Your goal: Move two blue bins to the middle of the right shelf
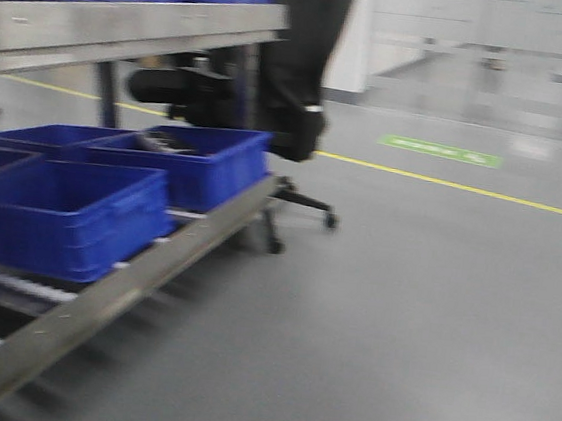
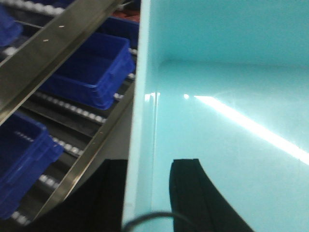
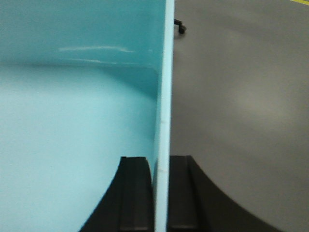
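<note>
A light blue bin fills both wrist views. In the left wrist view its left wall point(image 2: 141, 121) runs between my left gripper's point(image 2: 147, 162) two black fingers, one outside point(image 2: 108, 198) and one inside point(image 2: 190, 198). In the right wrist view its right wall point(image 3: 163, 96) is pinched between my right gripper's point(image 3: 158, 158) fingers point(image 3: 135, 193). Both grippers are shut on this bin and hold it off the floor. Neither gripper nor this bin shows in the front view. Dark blue bins point(image 1: 65, 213) point(image 1: 191, 161) sit on the sloped roller shelf point(image 1: 100, 307) at the left.
A black office chair point(image 1: 300, 82) stands behind the shelf's end. Grey floor with a yellow line point(image 1: 464, 187) and a green marking point(image 1: 438, 151) spreads to the right. More dark blue bins point(image 2: 89, 72) lie on roller shelves left of the held bin. The front view is blurred.
</note>
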### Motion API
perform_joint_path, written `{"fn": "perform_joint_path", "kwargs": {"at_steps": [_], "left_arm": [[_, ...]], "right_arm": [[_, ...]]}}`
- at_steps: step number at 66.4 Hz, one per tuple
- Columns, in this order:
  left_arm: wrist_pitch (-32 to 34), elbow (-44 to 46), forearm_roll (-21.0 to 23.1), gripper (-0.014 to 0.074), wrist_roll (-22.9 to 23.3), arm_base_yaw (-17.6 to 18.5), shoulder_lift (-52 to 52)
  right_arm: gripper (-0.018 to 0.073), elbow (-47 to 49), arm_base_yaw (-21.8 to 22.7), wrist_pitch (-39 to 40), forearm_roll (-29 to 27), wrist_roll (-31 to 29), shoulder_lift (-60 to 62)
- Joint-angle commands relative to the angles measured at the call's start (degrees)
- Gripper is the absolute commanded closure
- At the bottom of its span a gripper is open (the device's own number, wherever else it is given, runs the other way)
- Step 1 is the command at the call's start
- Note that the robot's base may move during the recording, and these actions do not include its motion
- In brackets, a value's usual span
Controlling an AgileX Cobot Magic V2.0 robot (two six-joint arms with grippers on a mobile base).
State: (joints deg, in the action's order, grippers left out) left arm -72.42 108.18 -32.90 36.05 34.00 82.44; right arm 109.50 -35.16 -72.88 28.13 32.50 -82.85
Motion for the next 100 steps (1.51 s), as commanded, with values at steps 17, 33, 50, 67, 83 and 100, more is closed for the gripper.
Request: {"fn": "perform_joint_path", "kwargs": {"at_steps": [17, 33, 50, 67, 83, 100], "left_arm": [[2.46, 0.83, -1.93, 0.0708, -1.56, 0.54, -1.51], [2.46, 0.83, -1.93, 0.0708, -1.56, 0.54, -1.51], [2.46, 0.83, -1.93, 0.0708, -1.56, 0.54, -1.51], [2.46, 0.83, -1.93, 0.0708, -1.56, 0.54, -1.51], [2.46, 0.83, -1.93, 0.0708, -1.56, 0.54, -1.51], [2.46, 0.83, -1.93, 0.0708, -1.56, 0.54, -1.51]], "right_arm": [[0.0724, 0.83, 0.15, 2.92, 3.51, -0.45, 0.73], [0.0724, 0.83, 0.15, 2.92, 3.51, -0.45, 0.73], [0.0724, 0.83, 0.15, 2.92, 3.51, -0.45, 0.73], [0.0724, 0.83, 0.15, 2.92, 3.51, -0.45, 0.73], [0.0724, 0.83, 0.15, 2.92, 3.51, -0.45, 0.73], [0.0724, 0.83, 0.15, 2.92, 3.51, -0.45, 0.73]]}}
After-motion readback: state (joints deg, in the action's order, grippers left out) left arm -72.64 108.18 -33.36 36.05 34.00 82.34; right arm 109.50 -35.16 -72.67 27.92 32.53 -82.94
